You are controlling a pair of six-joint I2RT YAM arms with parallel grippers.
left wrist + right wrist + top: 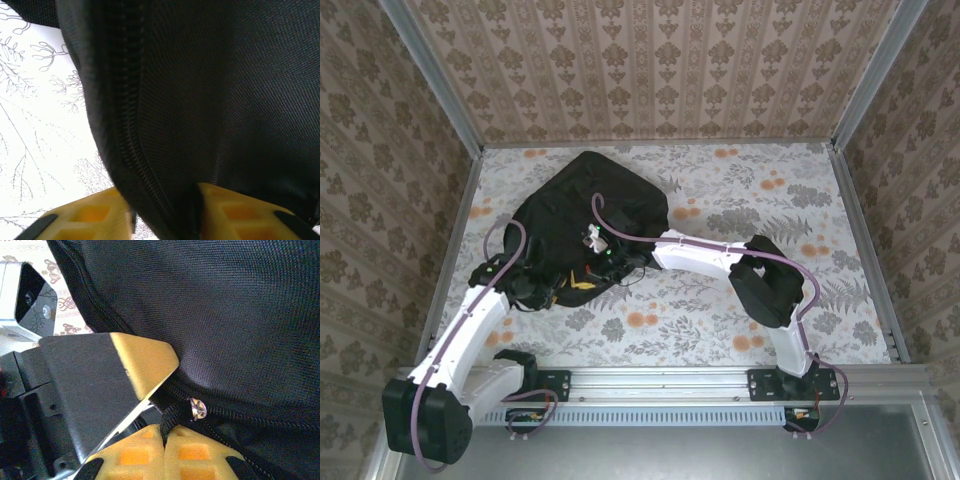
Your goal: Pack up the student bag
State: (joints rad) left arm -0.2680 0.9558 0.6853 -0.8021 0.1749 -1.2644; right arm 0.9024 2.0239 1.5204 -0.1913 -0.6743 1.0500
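Note:
The student bag point(588, 208), a large black soft backpack, lies at the back left of the table. My left gripper point(570, 284) sits at its near edge. In the left wrist view its yellow fingers point(85, 215) close on a fold of the bag's fabric point(200, 100) beside the zipper teeth point(122, 125). My right gripper point(610, 262) is just to the right of it. It point(164, 432) is shut on the black zipper pull strap point(172, 415), just below the metal slider point(197, 408). The left gripper's yellow finger point(145, 362) sits close beside it.
A floral cloth covers the table point(720, 320). Patterned walls with metal posts point(865, 95) close in three sides. The right arm's elbow point(767, 282) hangs over the table's right half. A metal rail point(660, 385) runs along the near edge.

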